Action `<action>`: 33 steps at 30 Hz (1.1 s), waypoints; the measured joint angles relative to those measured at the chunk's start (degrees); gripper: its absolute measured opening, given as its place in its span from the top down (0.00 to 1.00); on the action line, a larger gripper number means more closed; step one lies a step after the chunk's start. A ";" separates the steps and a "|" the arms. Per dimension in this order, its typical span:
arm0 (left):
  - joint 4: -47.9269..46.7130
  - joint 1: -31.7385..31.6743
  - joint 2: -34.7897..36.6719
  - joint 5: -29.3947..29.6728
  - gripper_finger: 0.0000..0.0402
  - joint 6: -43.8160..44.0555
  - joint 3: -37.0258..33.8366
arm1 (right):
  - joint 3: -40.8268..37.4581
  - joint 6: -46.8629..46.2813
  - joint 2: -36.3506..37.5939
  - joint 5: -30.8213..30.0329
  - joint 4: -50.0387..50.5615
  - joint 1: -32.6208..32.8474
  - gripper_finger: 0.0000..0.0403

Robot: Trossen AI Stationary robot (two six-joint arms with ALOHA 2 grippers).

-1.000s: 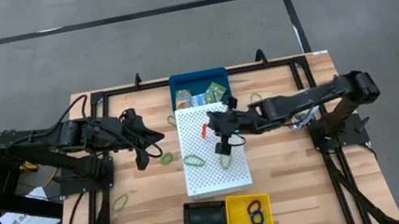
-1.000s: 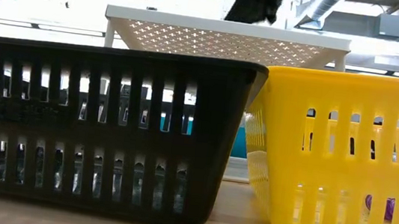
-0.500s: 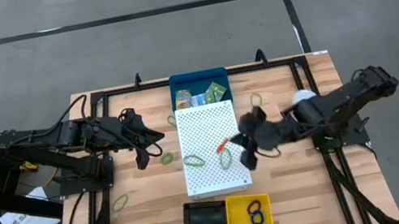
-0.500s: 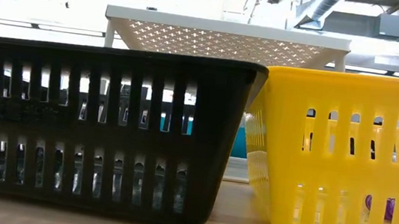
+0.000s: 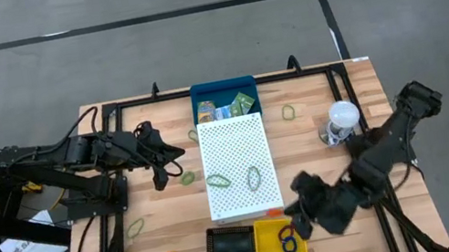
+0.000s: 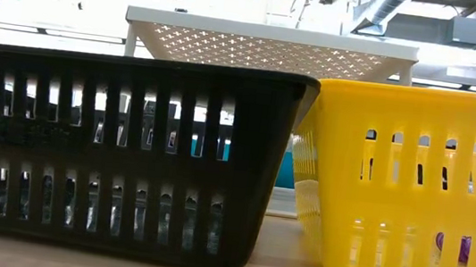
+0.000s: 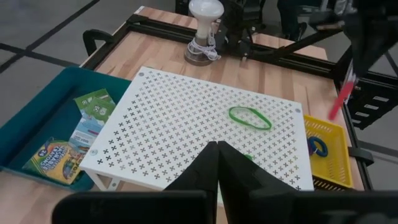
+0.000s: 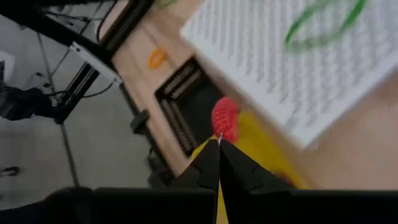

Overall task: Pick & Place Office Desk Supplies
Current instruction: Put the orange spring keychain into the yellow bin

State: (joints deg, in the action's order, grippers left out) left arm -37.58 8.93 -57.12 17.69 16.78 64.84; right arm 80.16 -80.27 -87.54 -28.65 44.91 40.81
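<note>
Right end effector (image 8: 219, 142) clamped on one red band (image 8: 224, 118) above yellow basket (image 5: 268, 229); two green bands (image 5: 218, 181) on board (image 5: 233, 148).

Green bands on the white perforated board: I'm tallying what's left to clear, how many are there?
2. One green band lies by the white board's left edge, the other green band nearer its right edge. The whole board shows, so none looks hidden.

Two dark, jointed arms, black cables looped along the links, tapering dark fingers (image 7: 205, 174), finish seemingly matte
</note>
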 joint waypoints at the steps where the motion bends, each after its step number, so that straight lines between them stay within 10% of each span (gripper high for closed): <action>1: 0.02 0.02 0.02 0.02 1.00 0.01 0.00 | 0.00 -1.91 -0.69 0.01 -0.01 0.93 1.00; 33: 0.08 0.00 0.01 0.07 1.00 -1.38 0.00 | 0.00 -12.47 -12.27 4.20 -1.86 5.41 0.97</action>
State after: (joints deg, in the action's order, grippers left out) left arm -37.50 8.93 -57.11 17.76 15.40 64.84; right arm 80.16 -92.73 -99.81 -24.45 43.05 46.22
